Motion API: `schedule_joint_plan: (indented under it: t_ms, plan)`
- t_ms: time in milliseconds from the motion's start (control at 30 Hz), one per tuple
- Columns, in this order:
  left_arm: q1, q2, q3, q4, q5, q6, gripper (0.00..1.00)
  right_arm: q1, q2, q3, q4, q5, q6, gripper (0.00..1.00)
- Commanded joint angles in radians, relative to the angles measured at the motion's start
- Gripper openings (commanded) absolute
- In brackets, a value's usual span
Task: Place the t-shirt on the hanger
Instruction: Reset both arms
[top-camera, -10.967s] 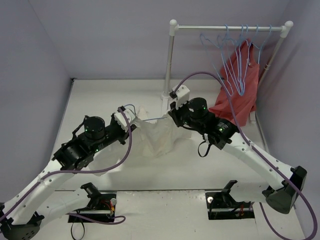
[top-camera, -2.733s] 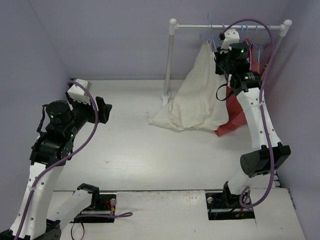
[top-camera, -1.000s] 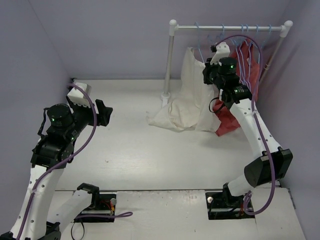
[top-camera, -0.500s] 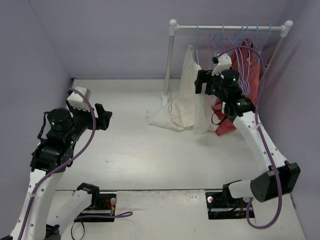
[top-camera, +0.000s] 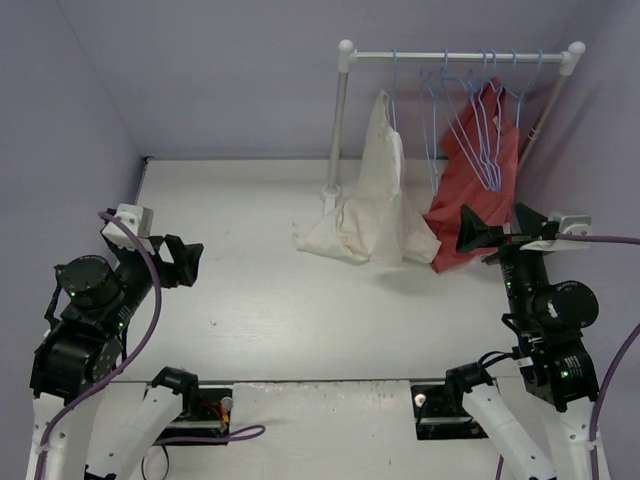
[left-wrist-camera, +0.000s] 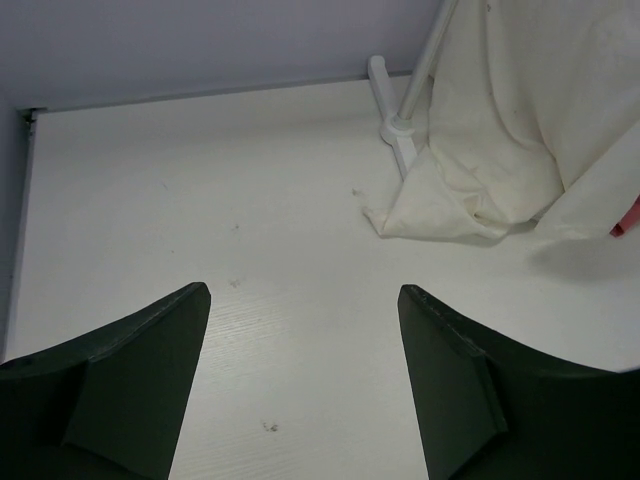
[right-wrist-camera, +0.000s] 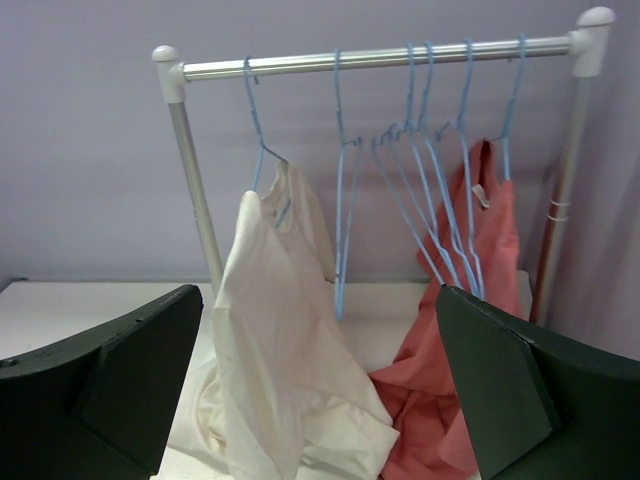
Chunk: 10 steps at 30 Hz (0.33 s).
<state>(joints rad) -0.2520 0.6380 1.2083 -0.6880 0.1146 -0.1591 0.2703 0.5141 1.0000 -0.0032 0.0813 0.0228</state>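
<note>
**T-shirt (top-camera: 378, 200) hangs at the left end of the rack (top-camera: 460, 56), both grippers wide and empty**

The rack is a silver bar on two posts with white caps. The hanger (right-wrist-camera: 262, 150) is the leftmost on the bar, next to the left post. The t-shirt hangs bunched from it in a long cream fold, and its lower part is heaped on the table (top-camera: 250, 260) around the foot of that post. Further right on the bar hang spare hangers (top-camera: 470, 120), then a red garment (top-camera: 465, 190) near the right post, its hem also on the table. The table is matt white in front of the rack, with a few small dark specks. Plain lilac walls (top-camera: 200, 70) rise behind the rack and to either side. The left gripper (left-wrist-camera: 302, 295) is well in front and left of the rack, fingers spread wide with nothing between them. The right gripper (right-wrist-camera: 318, 290) faces the rack from the front right, just as wide and holding nothing
</note>
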Motion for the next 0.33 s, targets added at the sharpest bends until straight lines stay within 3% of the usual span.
schedule_joint_plan:
  t_ms: [0,300]
  plan:
    - [0.005,-0.049,0.006,0.008,-0.064,0.014,0.71,0.002,-0.064,-0.079,0.037,0.142,-0.006,1.0]
    - [0.006,-0.098,-0.082,-0.016,-0.103,0.029,0.71,0.003,-0.118,-0.134,0.005,0.198,0.01,1.0]
